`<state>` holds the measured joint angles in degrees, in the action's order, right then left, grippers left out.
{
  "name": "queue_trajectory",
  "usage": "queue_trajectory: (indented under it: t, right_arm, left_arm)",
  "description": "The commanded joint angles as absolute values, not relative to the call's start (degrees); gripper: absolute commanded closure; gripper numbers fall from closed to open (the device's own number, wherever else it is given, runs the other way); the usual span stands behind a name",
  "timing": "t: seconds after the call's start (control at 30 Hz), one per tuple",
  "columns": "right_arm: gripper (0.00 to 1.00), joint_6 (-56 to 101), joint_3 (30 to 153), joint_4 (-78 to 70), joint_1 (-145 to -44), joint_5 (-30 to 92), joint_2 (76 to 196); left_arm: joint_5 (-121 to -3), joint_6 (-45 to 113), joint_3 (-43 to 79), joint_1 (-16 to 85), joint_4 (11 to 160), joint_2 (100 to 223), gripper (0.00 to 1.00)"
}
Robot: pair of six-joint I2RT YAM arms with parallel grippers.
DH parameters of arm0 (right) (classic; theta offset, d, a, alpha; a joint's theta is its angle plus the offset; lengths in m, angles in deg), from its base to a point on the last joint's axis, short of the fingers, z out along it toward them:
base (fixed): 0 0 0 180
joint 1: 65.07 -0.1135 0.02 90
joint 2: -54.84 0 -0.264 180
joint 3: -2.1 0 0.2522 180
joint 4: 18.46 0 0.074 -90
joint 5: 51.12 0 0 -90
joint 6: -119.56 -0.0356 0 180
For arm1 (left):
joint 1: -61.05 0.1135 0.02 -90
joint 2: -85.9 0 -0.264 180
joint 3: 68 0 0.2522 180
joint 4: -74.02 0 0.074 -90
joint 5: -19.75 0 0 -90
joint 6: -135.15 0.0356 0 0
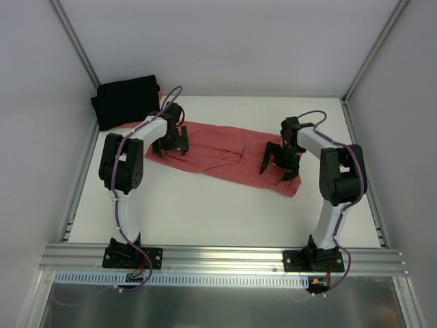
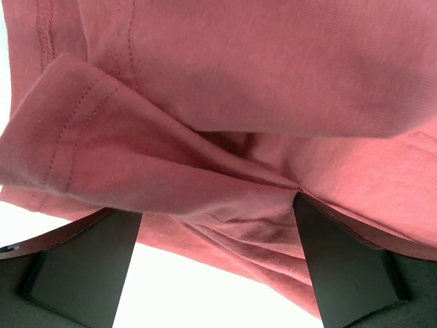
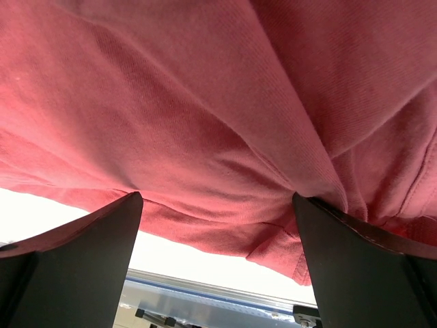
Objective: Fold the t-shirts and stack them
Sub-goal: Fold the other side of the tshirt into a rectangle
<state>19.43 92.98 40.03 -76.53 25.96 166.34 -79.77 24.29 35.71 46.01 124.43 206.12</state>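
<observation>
Left gripper (image 1: 171, 142): jaws spread wide, nothing clamped, set down on the 10 o'clock end of the red shirt (image 1: 218, 154). In the left wrist view both fingers (image 2: 89, 260) are seen apart with rumpled cloth lying across the gap; a stitched hem is seen at 9 o'clock.

Right gripper (image 1: 278, 162): jaws also wide, nothing pinched, placed at the shirt's 4 o'clock end.

The red shirt is laid as a long folded strip across the table (image 1: 218, 219), running 10 to 4 o'clock.

The black shirt (image 1: 126, 101) is folded at the table's 10 o'clock corner, just beside the red one; contact cannot be told.
</observation>
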Motion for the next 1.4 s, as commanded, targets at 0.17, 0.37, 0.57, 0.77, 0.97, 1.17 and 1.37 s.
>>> queue_trajectory:
  t: [0.17,0.37,0.57,0.77,0.97,1.17,1.37]
  right_arm:
    - [0.00,19.02,82.50,36.88,-76.23,25.79,159.17]
    - [0.01,19.10,74.41,34.94,-76.14,25.70,153.64]
    - [0.00,20.16,67.72,34.59,-76.14,26.49,147.83]
    - [0.01,20.86,62.97,35.02,-76.14,27.63,141.77]
    - [0.00,22.53,69.20,39.42,-76.14,28.77,138.60]
    - [0.00,23.24,74.30,41.26,-76.14,28.16,138.94]
    - [0.00,24.29,76.59,42.49,-76.14,27.90,139.30]
  left_arm:
    - [-80.19,22.22,22.86,42.69,131.47,199.72,0.05]
    - [-77.46,18.35,14.24,39.88,130.94,194.27,0.05]
    - [-76.32,15.27,6.41,37.77,130.94,187.59,0.05]
    - [-76.23,12.81,0.86,37.24,130.94,179.86,0.05]
    - [-80.09,12.71,8.32,37.24,136.03,173.53,0.01]
    - [-81.85,12.28,11.77,37.15,138.50,171.95,0.01]
    - [-81.67,11.84,10.10,37.24,139.89,170.54,0.20]
